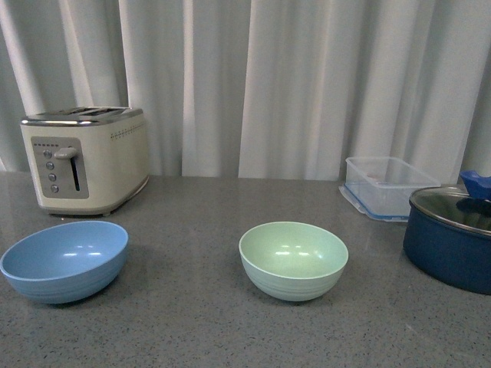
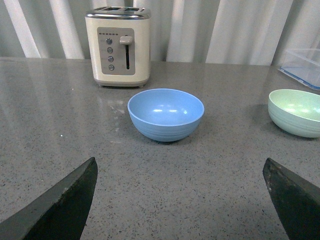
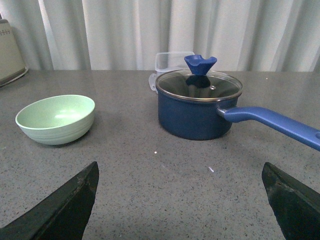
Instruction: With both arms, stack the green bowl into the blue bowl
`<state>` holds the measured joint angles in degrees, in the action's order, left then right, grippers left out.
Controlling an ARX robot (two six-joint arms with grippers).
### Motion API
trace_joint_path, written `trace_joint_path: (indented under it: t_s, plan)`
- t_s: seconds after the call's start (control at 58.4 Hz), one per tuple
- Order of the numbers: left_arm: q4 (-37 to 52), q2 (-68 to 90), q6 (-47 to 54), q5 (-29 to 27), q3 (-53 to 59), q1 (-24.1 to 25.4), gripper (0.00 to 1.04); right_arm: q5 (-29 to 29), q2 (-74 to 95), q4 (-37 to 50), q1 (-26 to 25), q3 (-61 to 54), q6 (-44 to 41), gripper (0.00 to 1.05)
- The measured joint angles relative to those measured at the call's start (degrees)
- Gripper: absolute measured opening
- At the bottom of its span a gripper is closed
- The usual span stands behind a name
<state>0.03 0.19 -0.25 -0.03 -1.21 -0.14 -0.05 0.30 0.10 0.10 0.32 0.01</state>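
Note:
The green bowl (image 1: 293, 259) stands upright and empty at the middle of the grey counter. It also shows in the left wrist view (image 2: 296, 112) and the right wrist view (image 3: 55, 119). The blue bowl (image 1: 64, 260) stands upright and empty at the left, in front of the toaster, and shows in the left wrist view (image 2: 165, 113). My left gripper (image 2: 180, 172) is open and empty, well short of the blue bowl. My right gripper (image 3: 180, 172) is open and empty, short of the green bowl and the pot. Neither arm shows in the front view.
A cream toaster (image 1: 84, 157) stands at the back left. A clear lidded plastic box (image 1: 387, 186) sits at the back right. A dark navy pot with a glass lid (image 1: 454, 238) stands at the right; its long handle (image 3: 272, 123) points away from the green bowl. Curtains hang behind the counter.

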Motion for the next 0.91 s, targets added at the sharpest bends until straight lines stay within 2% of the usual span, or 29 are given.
trace_joint_path:
  t_s: [0.582, 0.599, 0.616, 0.651, 0.702, 0.77, 0.907]
  plan:
    - [-0.02, 0.02, -0.04, -0.07, -0.02, -0.02, 0.98, 0.00, 0.00, 0.00, 0.00, 0.00, 0.00, 0.95]
    - [-1.55, 1.11, -0.68, -1.64, -0.46, -0.70, 0.98, 0.00, 0.00, 0.00, 0.00, 0.00, 0.00, 0.95]
    - [-7.69, 4.04, -3.45, -9.11, -2.84, -2.51, 0.98, 0.00, 0.00, 0.00, 0.00, 0.00, 0.00, 0.95]
    - [-17.49, 12.85, -7.58, -18.75, -7.82, -4.48, 0.98, 0.00, 0.00, 0.00, 0.00, 0.00, 0.00, 0.95]
    - [-20.76, 22.71, -9.29, -24.92, -11.56, -3.76, 0.98, 0.00, -0.07, 0.00, 0.00, 0.00, 0.00, 0.95]
    - [-16.96, 31.30, -9.77, -24.72, -14.43, -1.73, 0.98, -0.02, -0.04, 0.00, 0.00, 0.00, 0.00, 0.95]
    - [-6.60, 44.61, -9.51, -18.16, -23.30, 1.79, 0.98, -0.02, -0.07, 0.00, 0.00, 0.00, 0.00, 0.95]
